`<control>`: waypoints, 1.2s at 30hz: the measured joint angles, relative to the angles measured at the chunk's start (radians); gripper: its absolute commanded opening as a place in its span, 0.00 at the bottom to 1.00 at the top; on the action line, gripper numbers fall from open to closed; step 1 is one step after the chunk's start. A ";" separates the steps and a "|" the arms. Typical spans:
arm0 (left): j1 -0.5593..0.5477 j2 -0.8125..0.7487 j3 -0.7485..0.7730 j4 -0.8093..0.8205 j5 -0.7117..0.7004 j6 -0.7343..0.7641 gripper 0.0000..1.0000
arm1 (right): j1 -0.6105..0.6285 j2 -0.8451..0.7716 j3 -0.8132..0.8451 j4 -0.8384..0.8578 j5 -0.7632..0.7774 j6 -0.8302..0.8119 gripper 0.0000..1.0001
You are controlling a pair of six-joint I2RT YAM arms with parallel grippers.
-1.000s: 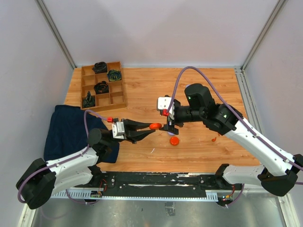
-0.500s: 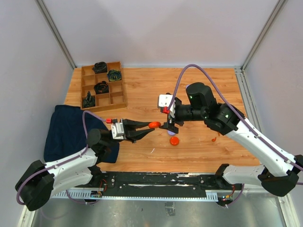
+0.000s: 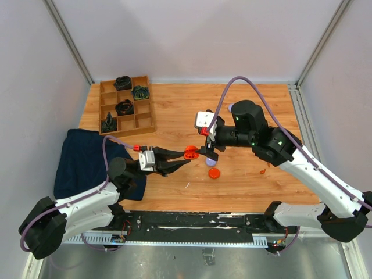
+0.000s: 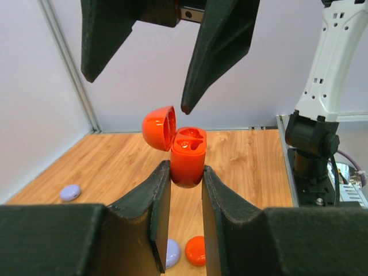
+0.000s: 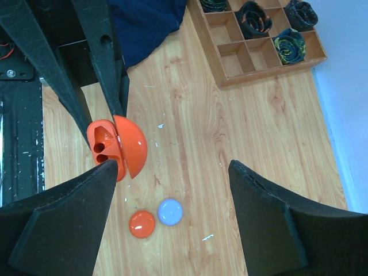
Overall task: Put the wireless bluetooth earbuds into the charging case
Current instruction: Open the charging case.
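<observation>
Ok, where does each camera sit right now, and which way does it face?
Top external: above and behind the bases, looking down on the table; both arms show.
Left wrist: looks along the left fingers, which clamp the open orange case; the right gripper hangs above.
Right wrist: looks down past the open right fingers at the table.
Shared: all three show the case.

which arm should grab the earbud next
Right: the right claw is open and empty, and an orange earbud lies nearer it; the left claw is shut on the open case.
</observation>
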 measured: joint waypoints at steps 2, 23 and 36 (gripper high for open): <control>0.000 0.000 0.000 -0.004 0.003 0.000 0.00 | 0.000 0.000 0.000 0.008 0.012 0.003 0.79; -0.001 -0.029 -0.029 -0.069 -0.066 0.074 0.00 | -0.117 -0.030 -0.081 -0.115 0.229 0.291 0.89; -0.001 -0.088 -0.105 -0.069 -0.150 0.089 0.00 | -0.507 -0.032 -0.343 -0.225 0.302 0.552 0.84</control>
